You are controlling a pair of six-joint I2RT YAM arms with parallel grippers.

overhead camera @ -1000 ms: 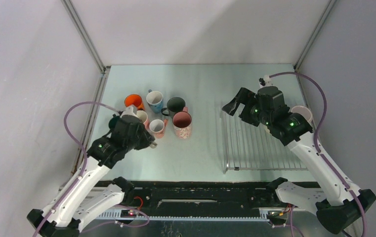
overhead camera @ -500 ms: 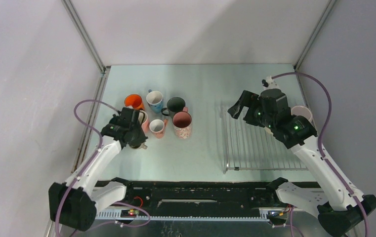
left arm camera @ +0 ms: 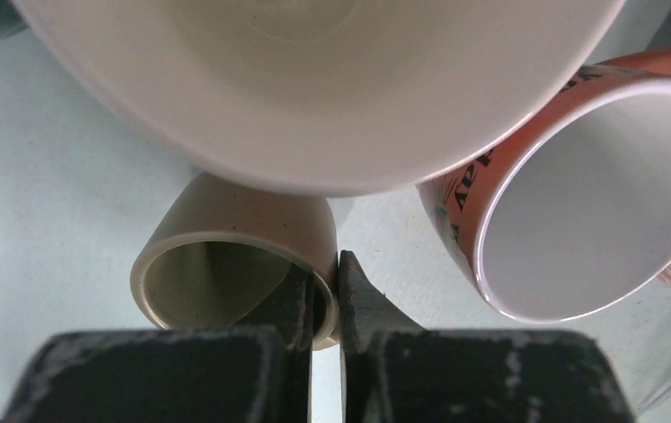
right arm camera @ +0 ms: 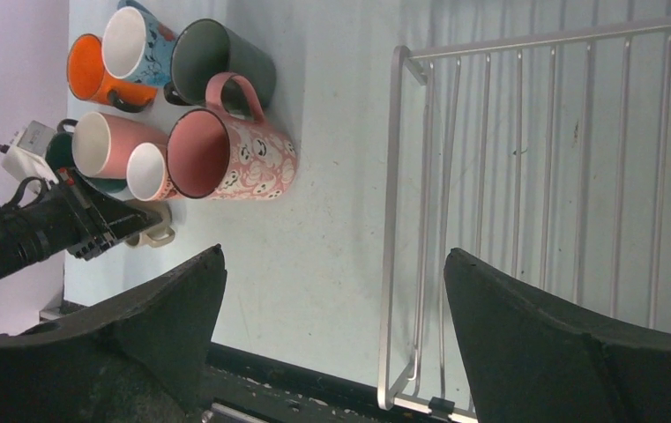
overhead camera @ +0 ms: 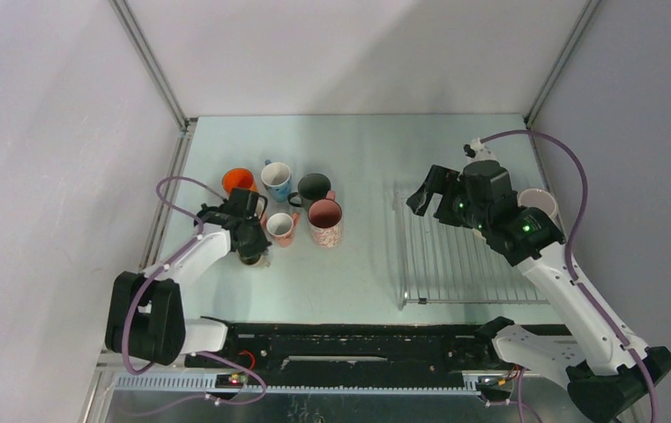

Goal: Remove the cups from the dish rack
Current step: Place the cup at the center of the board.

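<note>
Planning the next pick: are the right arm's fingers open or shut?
Open. The right gripper has its fingers wide apart; only table and dish rack show between them, nothing held.

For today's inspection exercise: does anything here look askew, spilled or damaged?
Nothing stands out. The mugs stand upright in a tight group, nothing spilled or broken. The left gripper is shut on a beige cup's wall beside them. One pale cup sits at the rack's far right corner.

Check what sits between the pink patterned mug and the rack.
Nothing: only bare table lies between the pink mug and the rack. The right wrist view shows that stretch best, and the top view agrees.
</note>
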